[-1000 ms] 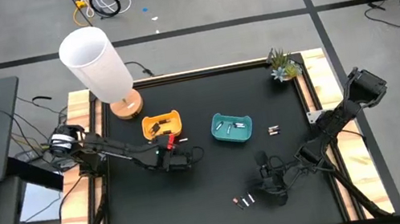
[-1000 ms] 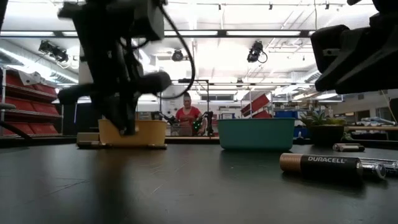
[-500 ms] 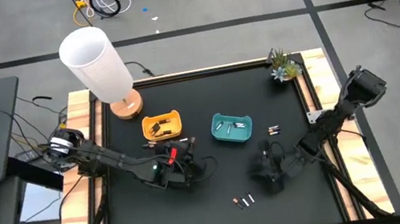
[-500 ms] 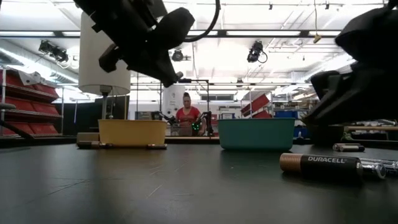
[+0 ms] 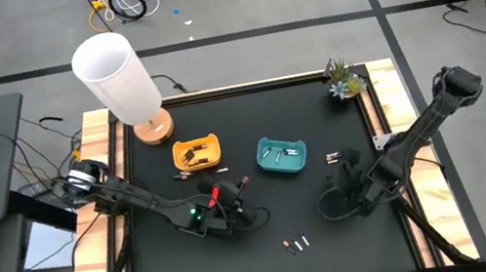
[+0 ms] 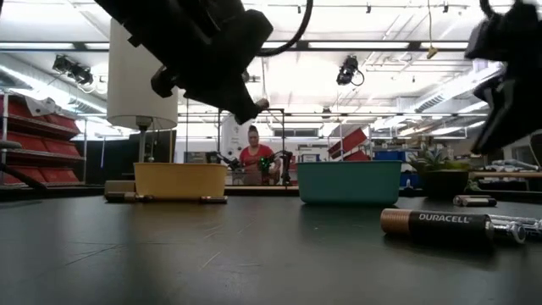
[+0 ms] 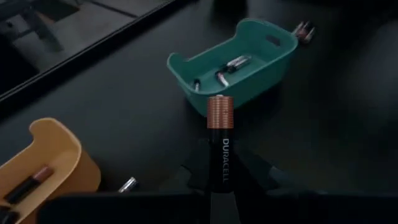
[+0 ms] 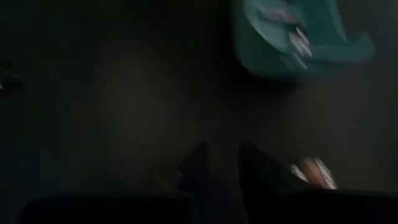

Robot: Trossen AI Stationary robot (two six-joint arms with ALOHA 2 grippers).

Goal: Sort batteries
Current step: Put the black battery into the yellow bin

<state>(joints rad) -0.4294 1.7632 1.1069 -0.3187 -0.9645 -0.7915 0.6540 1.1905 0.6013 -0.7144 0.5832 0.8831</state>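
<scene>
Clearly, left fingers (image 7: 217, 180) clamping dark battery (image 7: 219, 140)

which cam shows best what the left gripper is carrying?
Left wrist view: a dark Duracell battery with a copper end sticks out between the left gripper's jaws, above the table near the teal tray. The high view shows only the battery's copper tip poking out of the gripper; the low view shows the gripper's dark underside, battery unclear; the right wrist view misses it.

One dark copper-tipped battery (image 7: 219, 146) sits clamped in the left gripper (image 7: 219, 167), dark ones fill the yellow tray (image 5: 197, 152), silver ones the teal tray (image 5: 283, 155), others (image 5: 294, 245) lie loose on the table (image 5: 267, 221)
</scene>
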